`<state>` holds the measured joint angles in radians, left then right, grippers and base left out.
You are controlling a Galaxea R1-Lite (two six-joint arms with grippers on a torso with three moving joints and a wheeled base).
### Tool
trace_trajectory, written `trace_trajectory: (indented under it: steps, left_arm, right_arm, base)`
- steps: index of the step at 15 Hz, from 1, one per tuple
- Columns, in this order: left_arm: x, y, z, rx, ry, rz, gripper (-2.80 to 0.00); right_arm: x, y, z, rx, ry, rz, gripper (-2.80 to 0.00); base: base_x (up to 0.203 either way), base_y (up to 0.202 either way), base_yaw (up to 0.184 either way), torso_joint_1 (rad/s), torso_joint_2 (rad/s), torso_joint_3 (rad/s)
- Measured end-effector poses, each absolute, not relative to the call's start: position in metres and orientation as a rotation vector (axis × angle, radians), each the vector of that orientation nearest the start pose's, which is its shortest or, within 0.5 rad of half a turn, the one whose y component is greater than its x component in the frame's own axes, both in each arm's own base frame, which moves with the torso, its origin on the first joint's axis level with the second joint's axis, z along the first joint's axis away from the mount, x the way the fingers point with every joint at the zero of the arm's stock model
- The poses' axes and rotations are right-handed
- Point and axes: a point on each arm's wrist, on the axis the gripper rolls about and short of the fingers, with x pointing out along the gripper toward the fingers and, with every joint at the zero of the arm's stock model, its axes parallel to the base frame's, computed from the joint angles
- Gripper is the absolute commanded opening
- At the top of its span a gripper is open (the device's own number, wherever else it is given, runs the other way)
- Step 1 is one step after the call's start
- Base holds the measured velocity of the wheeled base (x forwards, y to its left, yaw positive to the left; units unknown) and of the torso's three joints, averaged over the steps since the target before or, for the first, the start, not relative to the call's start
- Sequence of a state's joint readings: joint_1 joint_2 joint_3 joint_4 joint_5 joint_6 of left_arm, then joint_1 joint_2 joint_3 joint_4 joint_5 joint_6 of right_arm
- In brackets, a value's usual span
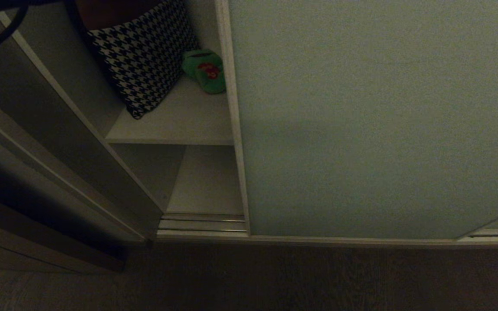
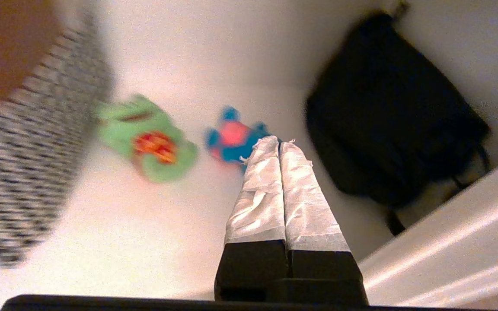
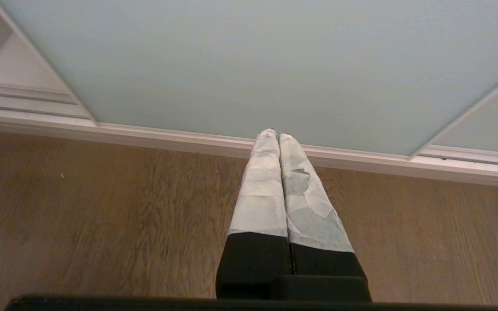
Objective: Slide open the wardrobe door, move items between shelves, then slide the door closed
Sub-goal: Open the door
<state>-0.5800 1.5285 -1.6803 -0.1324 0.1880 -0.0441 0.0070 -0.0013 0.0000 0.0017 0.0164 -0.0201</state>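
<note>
Here, in the head view: tall pale grey-green matte sliding wardrobe door [image 1: 378, 116] filling the right and centre of the frame, slim off-white frame edge at its left, opening left uncovered beside it. In that opening, upper middle: plain white matte upper shelf [image 1: 180, 123] bearing a black-and-white houndstooth cushion [image 1: 143, 56] leaning tilted, and just right of it a small green plush toy with a red spot [image 1: 205, 71], close against the door's edge. Below, a second white lower shelf [image 1: 208, 185], bare where visible, and metal sliding tracks [image 1: 201, 222] at the bottom. Dark wooden floor [image 1: 275, 276] along the lower frame. Part of the left arm visible at the top left corner. In the left wrist view: left gripper [image 2: 279, 142], tape-wrapped fingers pressed together, nothing held, tips overlapping a small blue plush toy with a pink-orange patch [image 2: 234, 140] in the picture; contact impossible to tell. Green toy left of centre, cushion blurred at far left, black strapped bag [image 2: 387, 112] upper right against the white wall. In the right wrist view: right gripper [image 3: 273, 134], fingers shut together and empty, above brown floor, pointing toward the door's bottom rail.
</note>
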Motion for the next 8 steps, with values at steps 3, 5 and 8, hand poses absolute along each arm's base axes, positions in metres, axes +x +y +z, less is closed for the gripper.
trace_trajectory:
  steps: [3, 5, 8]
  left_arm:
    - [0.215, -0.16, 0.421, -0.136, -0.223, -0.46, -2.8]
    - [0.221, -0.175, 0.419, -0.113, -0.222, -0.484, -2.8]
    - [0.233, -0.198, 0.421, -0.119, -0.235, -0.482, -2.8]
  right_arm:
    - [-0.023, 0.0, 0.075, -0.02, 0.0, 0.024, -2.8]
    - [-0.023, 0.0, 0.075, -0.02, 0.0, 0.024, -2.8]
    - [-0.023, 0.0, 0.075, -0.02, 0.0, 0.024, -2.8]
  base:
    - [0.0, 0.0, 0.0, 0.0, 0.0, 0.0]
    - [0.0, 0.0, 0.0, 0.0, 0.0, 0.0]
    - [0.0, 0.0, 0.0, 0.0, 0.0, 0.0]
